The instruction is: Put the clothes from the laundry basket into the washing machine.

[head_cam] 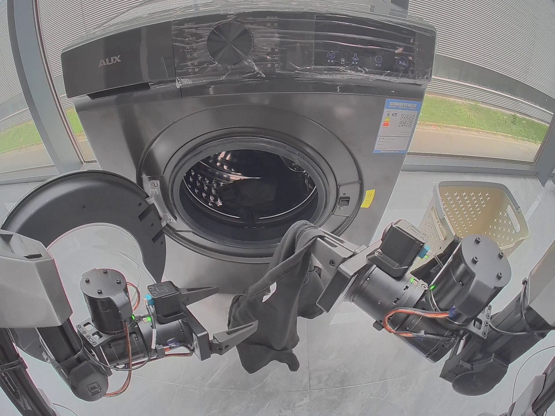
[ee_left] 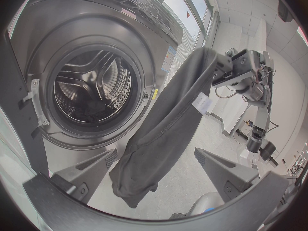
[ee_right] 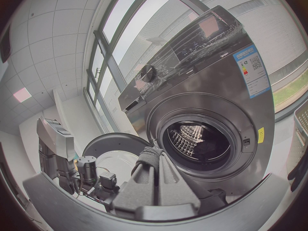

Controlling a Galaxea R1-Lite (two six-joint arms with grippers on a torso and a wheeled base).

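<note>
Garment (head_cam: 277, 301), dark, hanging from right gripper (head_cam: 312, 242) in front of the washing machine (head_cam: 248, 88).

Right gripper's jaws are clenched on the garment's top fold, just below and in front of the drum opening (head_cam: 248, 195). The cloth drapes down from there in 1 long dark fold with a white label on it. Left gripper (head_cam: 236, 306) sits lower, on the robot's left, jaws spread wide and grasping nothing. Its 2 fingers (ee_left: 96, 164) stand either side of the garment's lower end in the left wrist view; contact with the cloth cannot be told. Machine door (head_cam: 87, 215) is swung fully open to the left. Another dark cloth (head_cam: 254, 195) lies inside the drum. Laundry basket (head_cam: 480, 209), beige and perforated, stands upright on the floor right of the machine, behind the right arm.
</note>
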